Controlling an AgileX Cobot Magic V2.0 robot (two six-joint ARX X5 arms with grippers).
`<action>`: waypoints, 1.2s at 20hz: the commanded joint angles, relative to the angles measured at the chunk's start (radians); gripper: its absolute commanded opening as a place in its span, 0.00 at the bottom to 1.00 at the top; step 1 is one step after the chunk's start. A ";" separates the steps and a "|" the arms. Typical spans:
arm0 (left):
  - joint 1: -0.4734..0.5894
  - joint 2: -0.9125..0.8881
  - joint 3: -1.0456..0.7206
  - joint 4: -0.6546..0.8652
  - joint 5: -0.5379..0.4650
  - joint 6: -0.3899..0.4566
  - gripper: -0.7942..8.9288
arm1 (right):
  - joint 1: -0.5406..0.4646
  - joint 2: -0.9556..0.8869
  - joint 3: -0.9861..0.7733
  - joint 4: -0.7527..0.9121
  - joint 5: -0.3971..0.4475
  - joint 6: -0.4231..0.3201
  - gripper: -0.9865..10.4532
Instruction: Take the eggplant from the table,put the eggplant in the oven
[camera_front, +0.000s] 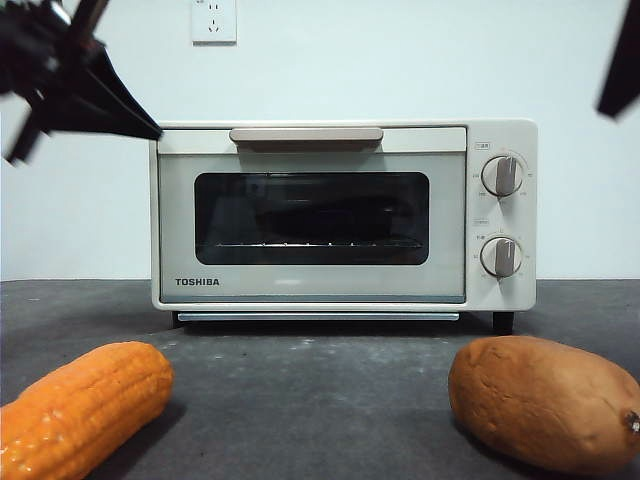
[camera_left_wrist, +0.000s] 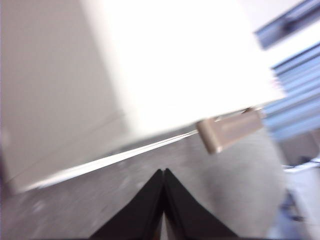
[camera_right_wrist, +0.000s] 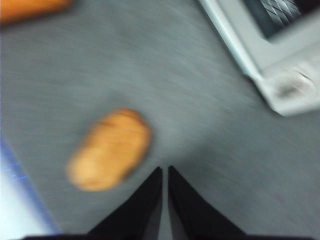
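The oven (camera_front: 345, 215) stands at the back of the table (camera_front: 310, 390) with its door closed and its beige handle (camera_front: 305, 135) up. Behind the dark glass a long dark shape (camera_front: 320, 220) lies on the wire rack; I cannot tell whether it is the eggplant. No eggplant shows on the table. My left gripper (camera_front: 150, 130) is shut and empty, its tip beside the oven's upper left corner. In the blurred left wrist view this gripper (camera_left_wrist: 163, 172) hovers near the oven's top (camera_left_wrist: 175, 60) and handle (camera_left_wrist: 230, 131). My right gripper (camera_right_wrist: 165, 170) is shut and empty, high over the table.
An orange corn cob (camera_front: 80, 410) lies at the front left. A brown sweet potato (camera_front: 545, 400) lies at the front right and also shows as the sweet potato (camera_right_wrist: 110, 150) below my right gripper. The right arm (camera_front: 622, 60) shows as a black tip at the top right.
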 joint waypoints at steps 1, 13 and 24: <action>-0.036 -0.101 0.014 -0.140 -0.170 0.164 0.09 | -0.062 0.007 -0.029 0.064 0.021 0.030 0.09; -0.167 -0.637 -0.401 -0.050 -0.623 0.196 0.09 | -0.518 -0.142 -0.394 0.704 -0.119 0.167 0.09; -0.167 -0.805 -0.538 -0.010 -0.689 0.037 0.09 | -0.522 -0.202 -0.556 0.904 -0.107 0.165 0.09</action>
